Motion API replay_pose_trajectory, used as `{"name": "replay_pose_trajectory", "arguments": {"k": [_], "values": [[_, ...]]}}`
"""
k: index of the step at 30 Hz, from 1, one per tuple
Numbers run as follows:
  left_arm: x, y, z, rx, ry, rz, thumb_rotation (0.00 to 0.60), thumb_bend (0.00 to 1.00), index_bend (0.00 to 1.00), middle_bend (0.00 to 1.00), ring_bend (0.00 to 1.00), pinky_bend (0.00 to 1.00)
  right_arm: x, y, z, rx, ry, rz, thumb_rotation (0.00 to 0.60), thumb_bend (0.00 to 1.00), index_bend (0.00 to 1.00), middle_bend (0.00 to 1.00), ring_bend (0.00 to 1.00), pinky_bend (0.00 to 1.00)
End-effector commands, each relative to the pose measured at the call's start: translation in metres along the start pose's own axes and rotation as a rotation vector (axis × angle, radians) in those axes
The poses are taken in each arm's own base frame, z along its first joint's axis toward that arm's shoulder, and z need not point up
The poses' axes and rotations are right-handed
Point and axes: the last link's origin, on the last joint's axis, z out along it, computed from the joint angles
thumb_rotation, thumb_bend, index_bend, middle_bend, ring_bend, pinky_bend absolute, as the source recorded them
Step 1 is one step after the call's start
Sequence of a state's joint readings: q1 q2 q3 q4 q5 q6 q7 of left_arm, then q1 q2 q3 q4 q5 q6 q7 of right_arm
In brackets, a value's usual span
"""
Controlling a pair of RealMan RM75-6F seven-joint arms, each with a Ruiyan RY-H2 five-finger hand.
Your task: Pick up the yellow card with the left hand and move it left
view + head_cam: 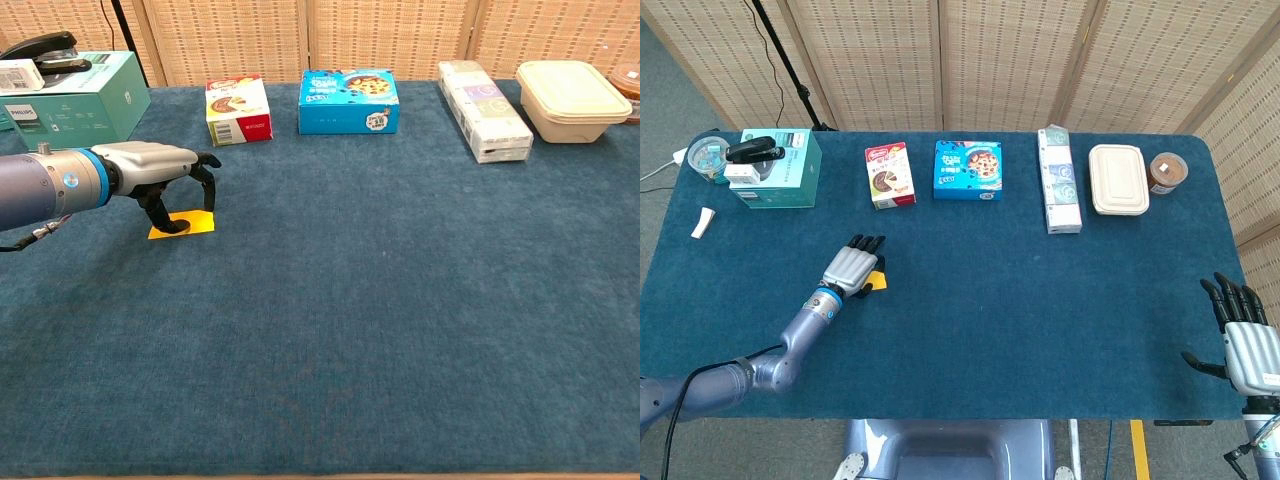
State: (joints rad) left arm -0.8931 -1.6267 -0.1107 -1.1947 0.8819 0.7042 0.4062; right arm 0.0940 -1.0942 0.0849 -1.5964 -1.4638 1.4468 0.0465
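The yellow card (196, 222) lies flat on the blue table cloth at the left; in the head view only a corner of the card (878, 282) shows from under the hand. My left hand (160, 166) arches over it, palm down. The thumb tip touches the card's top face and the index finger curls down by its far edge. From above, the left hand (852, 265) covers most of the card. My right hand (1243, 338) hovers at the table's front right corner with its fingers spread and nothing in it.
Along the back edge stand a teal box (70, 95) with a stapler (40, 47) on top, a red-and-white box (238, 108), a blue cookie box (348, 100), a long white pack (483, 122) and a lidded container (570, 99). A small white piece (703, 222) lies far left.
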Motion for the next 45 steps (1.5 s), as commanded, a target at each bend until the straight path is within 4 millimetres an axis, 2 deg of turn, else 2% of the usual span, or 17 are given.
{"name": "replay_pose_trajectory", "arguments": {"k": [1, 16, 24, 40, 45], "values": [[0.0000, -0.0010, -0.0008, 0.001, 0.000, 0.000, 0.600, 0.40, 0.44, 0.00, 0.00, 0.00, 0.0000, 0.0000, 0.0000, 0.000, 0.000, 0.000, 0.600, 0.00, 0.00, 0.00, 0.00, 0.00], [0.0003, -0.0034, -0.0011, -0.001, 0.011, -0.017, 0.600, 0.40, 0.48, 0.00, 0.00, 0.00, 0.0000, 0.0003, 0.0003, -0.001, -0.001, -0.001, 0.600, 0.00, 0.00, 0.00, 0.00, 0.00], [-0.0005, 0.0010, 0.0007, -0.005, 0.021, -0.027, 0.600, 0.41, 0.54, 0.00, 0.00, 0.00, 0.0003, 0.0005, 0.0002, -0.001, -0.001, -0.001, 0.600, 0.00, 0.00, 0.00, 0.00, 0.00], [0.0000, 0.0009, 0.0016, -0.001, 0.034, -0.020, 0.600, 0.41, 0.54, 0.00, 0.00, 0.00, 0.0001, 0.0005, 0.0002, -0.003, -0.005, -0.001, 0.600, 0.00, 0.00, 0.00, 0.00, 0.00], [0.0013, 0.0017, 0.0027, 0.001, 0.044, -0.023, 0.600, 0.41, 0.51, 0.00, 0.00, 0.00, 0.0006, -0.0004, -0.0011, 0.001, -0.005, 0.000, 0.600, 0.00, 0.00, 0.00, 0.00, 0.00]]}}
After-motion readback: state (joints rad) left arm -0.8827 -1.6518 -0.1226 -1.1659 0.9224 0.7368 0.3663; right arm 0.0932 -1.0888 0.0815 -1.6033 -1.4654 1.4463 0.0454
